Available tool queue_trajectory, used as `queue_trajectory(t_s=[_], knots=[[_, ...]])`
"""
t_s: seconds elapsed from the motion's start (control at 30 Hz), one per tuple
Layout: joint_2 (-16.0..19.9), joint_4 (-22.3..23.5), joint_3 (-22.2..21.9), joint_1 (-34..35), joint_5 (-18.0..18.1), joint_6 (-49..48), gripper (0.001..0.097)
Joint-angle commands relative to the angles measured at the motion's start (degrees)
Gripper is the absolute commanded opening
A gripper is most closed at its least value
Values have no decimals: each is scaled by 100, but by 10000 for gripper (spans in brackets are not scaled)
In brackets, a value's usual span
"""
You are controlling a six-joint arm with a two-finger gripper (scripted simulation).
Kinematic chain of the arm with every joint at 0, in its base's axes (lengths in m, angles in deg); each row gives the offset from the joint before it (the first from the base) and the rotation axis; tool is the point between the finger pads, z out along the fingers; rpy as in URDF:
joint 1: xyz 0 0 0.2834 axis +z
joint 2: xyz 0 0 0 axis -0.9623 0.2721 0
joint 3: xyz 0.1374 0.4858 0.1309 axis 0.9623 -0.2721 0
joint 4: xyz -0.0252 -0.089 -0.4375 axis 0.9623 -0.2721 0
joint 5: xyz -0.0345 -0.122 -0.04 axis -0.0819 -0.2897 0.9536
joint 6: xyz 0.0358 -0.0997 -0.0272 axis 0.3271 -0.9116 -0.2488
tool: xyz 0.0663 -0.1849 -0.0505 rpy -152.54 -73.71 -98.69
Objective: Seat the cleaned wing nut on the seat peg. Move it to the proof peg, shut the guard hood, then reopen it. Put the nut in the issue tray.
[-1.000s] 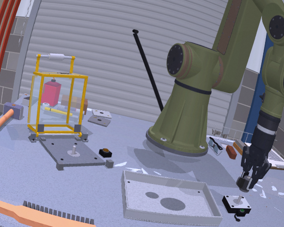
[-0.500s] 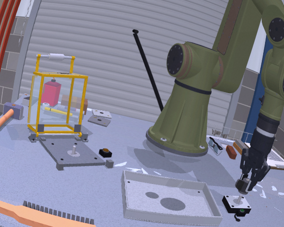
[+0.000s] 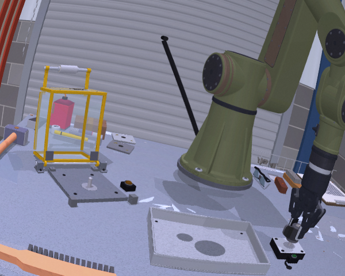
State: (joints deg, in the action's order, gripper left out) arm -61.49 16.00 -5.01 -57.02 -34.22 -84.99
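My gripper [image 3: 294, 230] is closed on the grey wing nut [image 3: 291, 231], low over the right side of the bench. The nut sits just above the seat peg [image 3: 289, 244], which stands on a small black and white block [image 3: 287, 249]. The proof peg [image 3: 90, 181] stands on a grey plate [image 3: 85, 185] at the left. The yellow-framed guard hood [image 3: 70, 124] is tilted up and open behind that plate. The grey issue tray [image 3: 205, 237] lies between the two pegs, empty.
The tray's raised rim is just left of the seat block. The arm's green base [image 3: 223, 148] stands behind the tray. Safety glasses [image 3: 262, 176], small blocks and a clipboard lie at the right. A wire brush [image 3: 48, 261] lies at the front left. A black button block [image 3: 128, 185] sits beside the plate.
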Motion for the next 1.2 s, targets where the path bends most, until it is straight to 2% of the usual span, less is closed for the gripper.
queue_trajectory(t_s=[0.0, 0.47, 1.17], knots=[[5, 16, 2, 1, -5, 0, 80], [115, 188, -60, 2, -10, 0, 80], [129, 208, -69, 3, -14, 0, 80]])
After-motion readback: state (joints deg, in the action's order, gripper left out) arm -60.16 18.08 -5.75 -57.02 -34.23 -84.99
